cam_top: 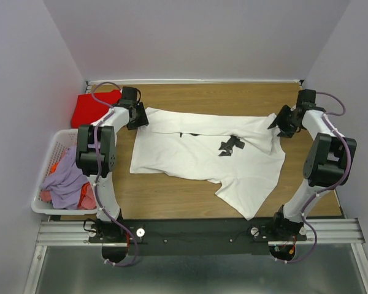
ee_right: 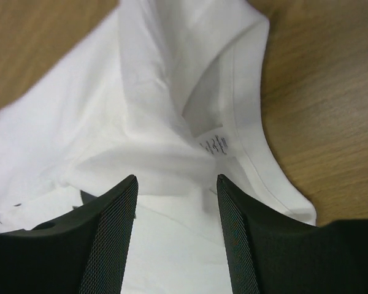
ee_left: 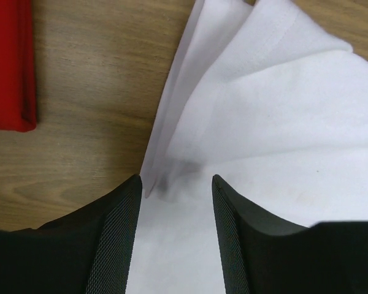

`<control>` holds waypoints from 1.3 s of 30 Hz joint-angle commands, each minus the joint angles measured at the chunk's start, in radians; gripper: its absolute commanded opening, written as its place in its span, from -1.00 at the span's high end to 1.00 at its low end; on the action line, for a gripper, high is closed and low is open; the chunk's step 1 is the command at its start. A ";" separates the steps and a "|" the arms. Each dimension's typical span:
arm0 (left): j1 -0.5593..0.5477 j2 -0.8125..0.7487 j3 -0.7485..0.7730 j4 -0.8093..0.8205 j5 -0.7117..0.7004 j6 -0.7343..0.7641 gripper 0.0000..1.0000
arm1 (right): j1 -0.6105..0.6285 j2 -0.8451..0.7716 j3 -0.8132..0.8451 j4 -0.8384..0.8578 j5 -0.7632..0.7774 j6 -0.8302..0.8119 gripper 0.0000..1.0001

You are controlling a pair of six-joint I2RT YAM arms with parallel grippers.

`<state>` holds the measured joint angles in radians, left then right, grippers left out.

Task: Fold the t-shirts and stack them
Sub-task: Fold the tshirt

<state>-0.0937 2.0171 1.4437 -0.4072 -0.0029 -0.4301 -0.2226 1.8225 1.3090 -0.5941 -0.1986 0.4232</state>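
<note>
Basket [cam_top: 49, 144] at far left, beside the table [cam_top: 202, 95], loaded with purple and orange cloth. Next to it, red shirt [cam_top: 93, 109] folded at the far left corner of the table, just beside the left gripper [cam_top: 137, 116]. Left gripper set low over the far left corner of the white shirt [cam_top: 196, 153]; fingers [ee_left: 119, 233] moderately spread, straddling a bunched edge, gripping nothing. White shirt spread across the middle of the table, far edge seemingly doubled over, black print [cam_top: 230, 146] facing up, one corner trailing toward the near edge. At the far right edge by the collar, right gripper [cam_top: 283, 120] likewise parted, layered cloth and the neck label [ee_right: 213, 145] between its fingers [ee_right: 110, 233], nothing clamped.

Judged risks:
- Shallow bite on the left, catching only the top layer and leaving the under layer behind on lifting.
- Uneven pull between the two sides, skewing the fold.
- Trailing corner likely to drag and crease.
- Possible snag on the red shirt through leftward drift.
</note>
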 commanded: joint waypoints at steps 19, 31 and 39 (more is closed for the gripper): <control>-0.014 0.145 0.302 0.039 -0.034 -0.016 0.44 | -0.070 0.307 0.219 0.254 -0.217 0.170 -0.19; -0.014 0.244 0.362 0.033 0.040 -0.018 0.70 | -0.070 0.336 0.251 0.266 -0.288 0.161 -0.03; -0.012 0.330 0.419 -0.041 0.017 -0.033 0.86 | -0.072 0.351 0.242 0.266 -0.268 0.155 0.12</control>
<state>-0.1005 2.2864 1.8191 -0.3889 0.0124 -0.4557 -0.2920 2.1490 1.5364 -0.3386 -0.4595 0.5838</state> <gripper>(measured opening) 0.080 0.452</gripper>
